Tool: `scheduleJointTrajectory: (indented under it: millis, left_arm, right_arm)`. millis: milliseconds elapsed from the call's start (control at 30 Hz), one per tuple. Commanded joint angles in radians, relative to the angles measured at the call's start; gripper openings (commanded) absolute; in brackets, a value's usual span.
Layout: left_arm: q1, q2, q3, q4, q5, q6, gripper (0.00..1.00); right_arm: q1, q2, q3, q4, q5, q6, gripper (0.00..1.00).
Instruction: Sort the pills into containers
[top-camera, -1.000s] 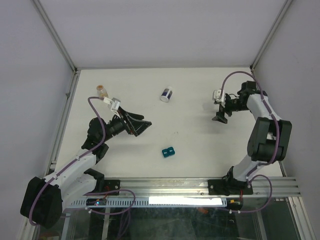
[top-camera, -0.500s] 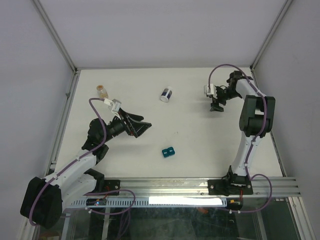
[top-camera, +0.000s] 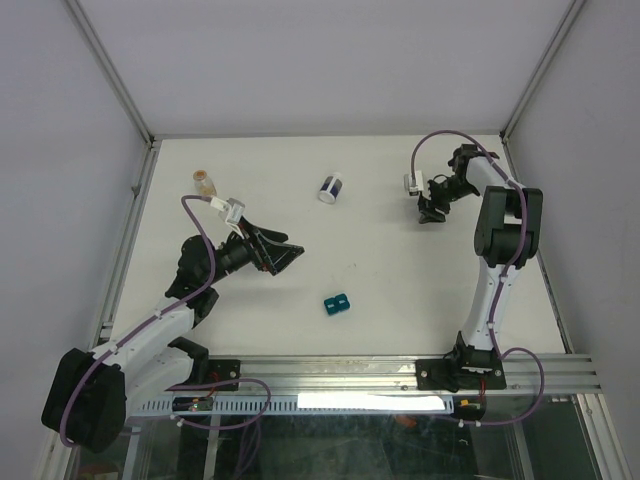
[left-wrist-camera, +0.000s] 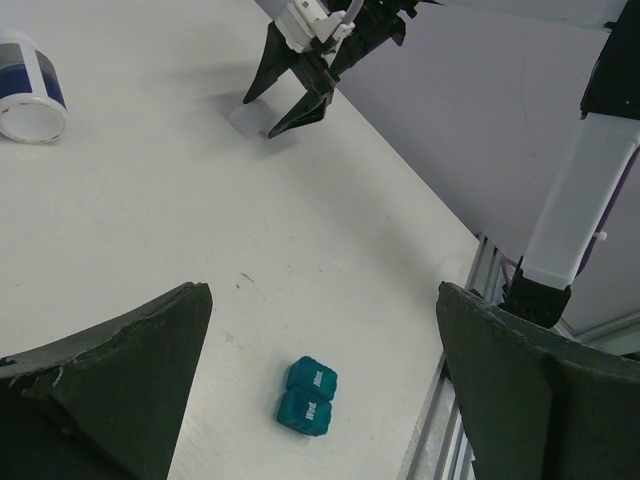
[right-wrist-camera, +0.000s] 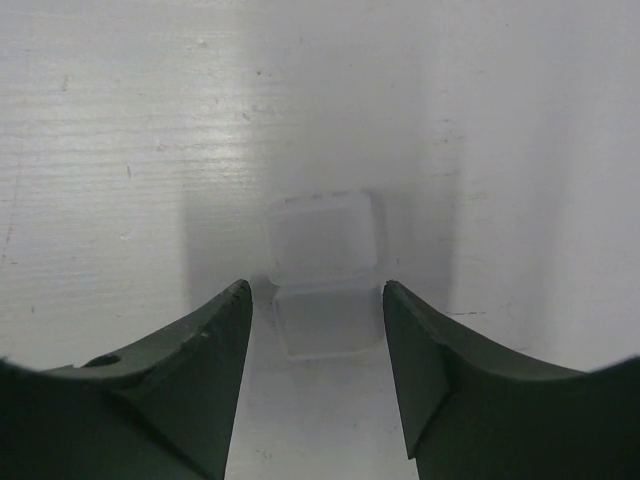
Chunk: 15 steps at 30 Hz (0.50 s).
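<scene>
A tiny clear cup with an orange blob of pills (top-camera: 204, 180) stands at the far left of the table. A second clear, empty container (right-wrist-camera: 322, 270) lies on the table between the tips of my right gripper (right-wrist-camera: 315, 292), which is open and straddles it without touching. The right gripper (top-camera: 428, 212) is at the far right of the table and also shows in the left wrist view (left-wrist-camera: 290, 110). My left gripper (top-camera: 288, 260) is open and empty, hovering left of centre, above and beyond the teal block (left-wrist-camera: 308, 396).
A white jar with a dark-blue band (top-camera: 332, 188) lies at the far middle, also in the left wrist view (left-wrist-camera: 25, 85). The teal block (top-camera: 336, 303) sits near the middle front. A metal rail (top-camera: 400, 375) runs along the near edge.
My right gripper has moved farther from the base and slightly left, and come down over the clear container. The left arm has barely moved.
</scene>
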Motion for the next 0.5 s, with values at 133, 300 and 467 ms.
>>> scheduleJointTrajectory:
  millis: [133,300,467]
  left_arm:
    - [-0.009,-0.038,-0.011,0.08,0.042,-0.003,0.97]
    - [-0.025,-0.052,-0.036,0.14,0.052,-0.021,0.94]
    - [-0.119,-0.07,-0.041,0.164,0.042,0.05,0.91]
  right_arm:
    - [0.004,-0.046,-0.009,-0.028,-0.013,0.015,0.44]
    - [0.003,-0.108,-0.048,-0.037,-0.046,0.067,0.32]
    - [0.011,-0.24,-0.117,-0.128,-0.184,0.202,0.24]
